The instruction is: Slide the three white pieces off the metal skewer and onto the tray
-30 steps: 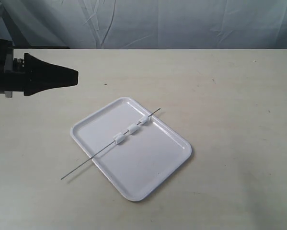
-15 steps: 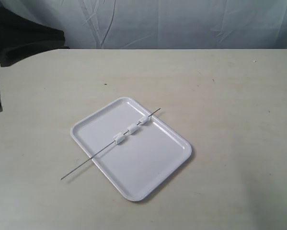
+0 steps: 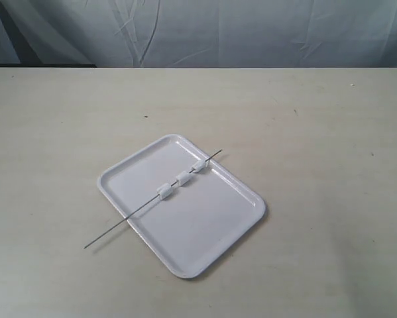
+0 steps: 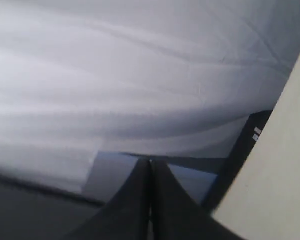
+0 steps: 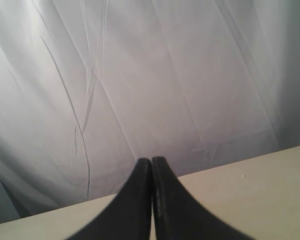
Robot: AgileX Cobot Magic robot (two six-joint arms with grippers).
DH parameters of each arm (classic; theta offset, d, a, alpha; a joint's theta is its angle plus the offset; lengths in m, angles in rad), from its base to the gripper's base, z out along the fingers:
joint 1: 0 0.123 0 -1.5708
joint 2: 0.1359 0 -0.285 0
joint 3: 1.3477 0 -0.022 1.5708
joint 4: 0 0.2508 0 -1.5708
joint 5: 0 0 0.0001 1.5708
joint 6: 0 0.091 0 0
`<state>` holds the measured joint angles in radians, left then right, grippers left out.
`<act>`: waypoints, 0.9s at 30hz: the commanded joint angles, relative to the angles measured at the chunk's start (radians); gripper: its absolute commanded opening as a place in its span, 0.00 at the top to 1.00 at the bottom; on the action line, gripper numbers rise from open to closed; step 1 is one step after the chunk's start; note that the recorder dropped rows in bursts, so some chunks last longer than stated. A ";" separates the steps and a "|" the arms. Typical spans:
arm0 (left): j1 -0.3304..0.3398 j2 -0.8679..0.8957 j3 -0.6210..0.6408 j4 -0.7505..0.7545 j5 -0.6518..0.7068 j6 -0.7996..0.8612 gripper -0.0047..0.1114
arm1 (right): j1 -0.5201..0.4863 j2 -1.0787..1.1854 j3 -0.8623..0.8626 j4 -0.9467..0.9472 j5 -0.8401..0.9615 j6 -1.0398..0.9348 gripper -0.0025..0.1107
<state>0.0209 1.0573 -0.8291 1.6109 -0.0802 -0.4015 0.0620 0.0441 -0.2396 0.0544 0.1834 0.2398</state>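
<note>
The table point(image 3: 331, 132) is no longer showing any arm in the exterior view: the left arm, which was filling the upper left of that frame a second ago, is gone from it. The left gripper point(image 4: 150, 167) is pointing at the cloth backdrop, fingers pressed together and holding nothing. The right gripper point(image 5: 152, 165) is sitting likewise, closed and empty. The tray point(image 3: 198, 222) is lying at the frame's centre. The skewer point(image 3: 118, 227) is resting diagonally across the tray, overhanging toward the lower left. The three white pieces point(image 3: 183, 178) are sitting threaded on it above the tray, so the sliding is looking unstarted, with the arm pulling away rather than approaching.
</note>
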 commanded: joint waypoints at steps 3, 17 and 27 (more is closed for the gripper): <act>-0.005 0.009 -0.005 -0.940 0.475 -0.124 0.96 | 0.007 0.002 -0.004 -0.001 -0.013 -0.004 0.98; -0.089 0.259 0.006 -2.333 1.071 1.277 0.96 | 0.011 0.002 -0.004 -0.001 0.001 -0.004 0.98; -0.399 0.429 0.006 -1.965 0.907 1.177 0.96 | 0.011 0.002 -0.004 -0.001 0.029 -0.004 0.98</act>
<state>-0.3320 1.4498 -0.8212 -0.4598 0.8702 0.8486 0.0703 0.0441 -0.2396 0.0544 0.2014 0.2398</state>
